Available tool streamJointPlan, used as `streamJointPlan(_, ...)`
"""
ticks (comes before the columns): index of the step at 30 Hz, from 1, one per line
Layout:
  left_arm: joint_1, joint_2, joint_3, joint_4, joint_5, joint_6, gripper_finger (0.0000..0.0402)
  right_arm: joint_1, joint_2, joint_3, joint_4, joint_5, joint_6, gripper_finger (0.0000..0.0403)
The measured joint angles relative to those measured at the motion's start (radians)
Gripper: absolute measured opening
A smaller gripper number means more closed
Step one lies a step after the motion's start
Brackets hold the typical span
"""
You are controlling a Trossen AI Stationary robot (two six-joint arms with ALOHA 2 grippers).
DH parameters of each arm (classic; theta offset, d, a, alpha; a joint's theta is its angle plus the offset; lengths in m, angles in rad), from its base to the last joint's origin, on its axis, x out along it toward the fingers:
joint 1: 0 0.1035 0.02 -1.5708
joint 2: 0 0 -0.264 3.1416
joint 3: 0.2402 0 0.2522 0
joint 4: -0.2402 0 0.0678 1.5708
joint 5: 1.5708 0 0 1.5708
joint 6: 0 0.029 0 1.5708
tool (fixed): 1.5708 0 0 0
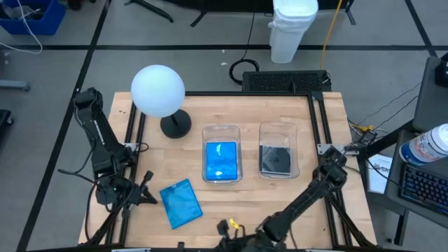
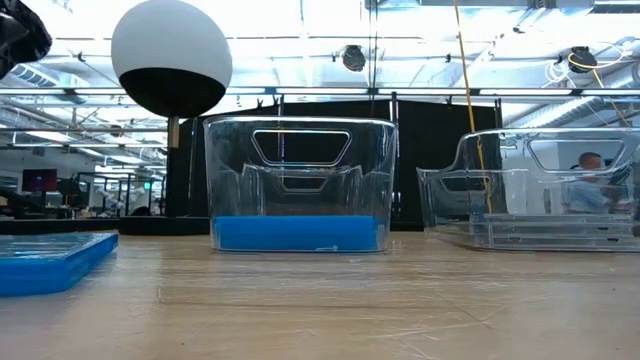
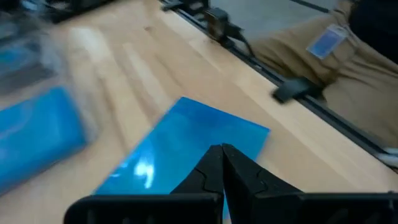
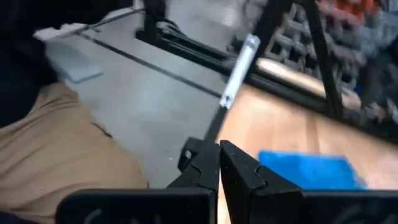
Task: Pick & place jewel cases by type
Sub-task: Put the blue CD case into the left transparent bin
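Observation:
A translucent blue jewel case (image 1: 180, 203) lies flat on the wooden table near its front edge, to the left of centre; it also shows in the low view (image 2: 50, 260). My left gripper (image 1: 148, 197) is shut and stands just left of the case, pointing at it (image 3: 222, 149). My right gripper (image 1: 224, 227) is shut at the table's near edge, right of the case, which shows ahead of it (image 4: 308, 169). Farther back, the left clear bin (image 1: 222, 136) holds blue cases (image 2: 298, 232). The right clear bin (image 1: 278, 133) holds dark cases (image 1: 275, 159).
A lamp with a white globe (image 1: 158, 89) stands at the table's far left, its dark foot (image 1: 175, 125) beside the left bin. A black frame rail (image 1: 322, 126) runs along the right edge. A person in tan trousers (image 3: 336, 68) sits at the near side.

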Motion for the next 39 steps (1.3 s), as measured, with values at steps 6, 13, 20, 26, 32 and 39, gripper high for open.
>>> streamJointPlan(6, -0.047, 0.131, 0.0, 0.06, 0.052, -0.006, 0.0007, -0.043, 0.001, -0.034, 0.024, 0.002, 0.238, 0.0006)
streamJointPlan(13, -0.068, 0.3, 0.0, 0.067, 0.05, -0.023, 0.0025, -0.089, 0.003, -0.08, 0.034, 0.0, 0.44, 0.0006)
streamJointPlan(20, -0.073, 0.37, 0.0, 0.099, 0.045, -0.039, 0.0091, -0.131, 0.002, -0.124, 0.156, -0.063, 0.505, 0.0029)
streamJointPlan(26, -0.098, 0.406, 0.0, 0.117, 0.025, 0.044, 0.014, -0.15, 0.003, -0.153, 0.181, -0.094, 0.583, 0.0048)
streamJointPlan(32, -0.1, 0.442, 0.019, 0.117, -0.042, 0.176, 0.0154, -0.149, 0.04, -0.156, 0.117, -0.05, 0.687, 0.001)
streamJointPlan(39, -0.09, 0.54, 0.063, 0.11, -0.067, 0.309, 0.0154, -0.161, 0.058, -0.154, 0.037, 0.005, 0.838, 0.0006)
